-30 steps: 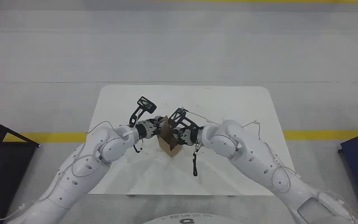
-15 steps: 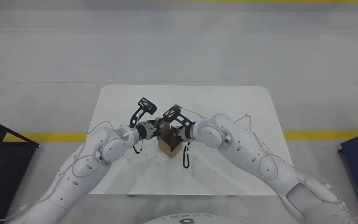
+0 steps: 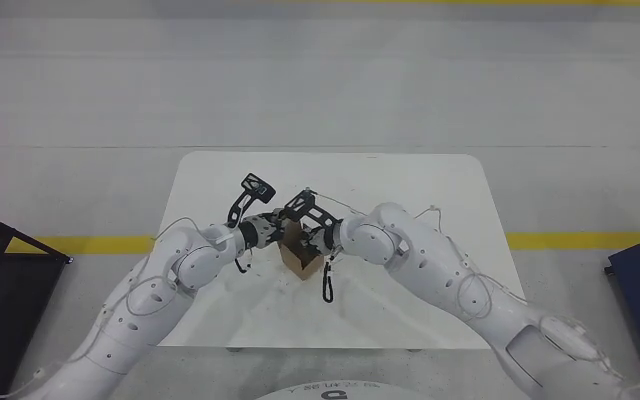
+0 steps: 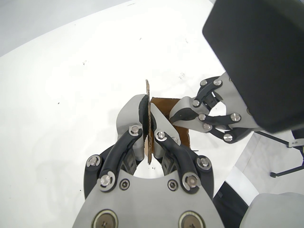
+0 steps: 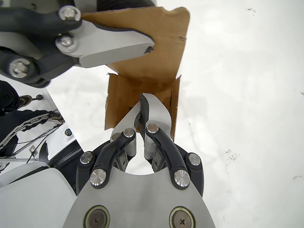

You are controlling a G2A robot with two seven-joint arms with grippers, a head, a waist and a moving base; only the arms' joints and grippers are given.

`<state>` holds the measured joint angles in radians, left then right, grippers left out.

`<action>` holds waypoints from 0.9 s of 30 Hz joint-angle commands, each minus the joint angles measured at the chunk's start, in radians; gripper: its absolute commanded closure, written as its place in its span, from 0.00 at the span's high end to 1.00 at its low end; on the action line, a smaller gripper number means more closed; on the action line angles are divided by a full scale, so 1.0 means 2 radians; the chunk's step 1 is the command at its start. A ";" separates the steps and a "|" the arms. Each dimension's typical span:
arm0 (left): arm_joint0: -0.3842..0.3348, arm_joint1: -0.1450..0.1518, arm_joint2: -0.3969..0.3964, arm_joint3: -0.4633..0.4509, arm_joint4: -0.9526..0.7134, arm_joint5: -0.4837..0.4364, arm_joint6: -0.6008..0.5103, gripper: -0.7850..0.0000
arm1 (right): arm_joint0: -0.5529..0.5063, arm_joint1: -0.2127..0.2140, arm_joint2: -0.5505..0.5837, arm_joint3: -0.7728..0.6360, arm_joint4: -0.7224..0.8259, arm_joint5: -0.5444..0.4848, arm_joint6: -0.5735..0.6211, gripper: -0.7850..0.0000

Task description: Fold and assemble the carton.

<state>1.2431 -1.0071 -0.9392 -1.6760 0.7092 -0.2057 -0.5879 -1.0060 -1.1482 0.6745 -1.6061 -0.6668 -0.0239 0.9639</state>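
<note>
The left tool (image 4: 148, 113) was clamped on an upright flap of the carton (image 5: 154, 58), seemingly steadying it near the middle of the table (image 3: 420, 190), while the right tool (image 5: 143, 106), pinched closed on nothing, poked into its open mouth, likely to press a panel.

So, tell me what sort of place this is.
Most likely an industrial hall or robot test floor. There is a wide grey floor marked with a yellow line, and a lone white table serves as the workstation for the carton.
</note>
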 commanded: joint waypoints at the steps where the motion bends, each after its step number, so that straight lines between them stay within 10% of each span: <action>1: -0.001 -0.002 0.002 0.004 -0.008 -0.006 0.004 0.00 | -0.003 0.001 0.004 -0.001 0.002 -0.001 0.000 0.00; 10: 0.003 -0.005 -0.002 0.016 -0.035 -0.030 0.011 0.00 | -0.001 -0.003 0.010 0.012 0.012 0.010 0.009 0.00; 13: 0.012 -0.004 -0.008 0.021 -0.062 -0.064 0.012 0.56 | 0.010 -0.005 0.011 0.022 0.031 0.001 0.041 0.00; 14: 0.015 -0.003 -0.010 0.022 -0.077 -0.077 0.009 0.95 | 0.014 -0.006 0.011 0.026 0.033 0.003 0.045 0.00; 15: 0.016 -0.003 -0.012 0.023 -0.087 -0.086 0.007 1.00 | 0.017 -0.008 0.010 0.029 0.036 0.006 0.048 0.00; 27: 0.048 0.017 -0.104 0.009 -0.205 -0.187 -0.025 1.00 | 0.011 -0.010 0.005 0.057 0.026 0.020 0.083 0.00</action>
<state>1.3330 -0.9764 -1.1348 -1.6547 0.3060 -0.5686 -0.6310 -0.9826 -1.1662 0.6877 -1.4828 -0.6111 0.0103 1.1268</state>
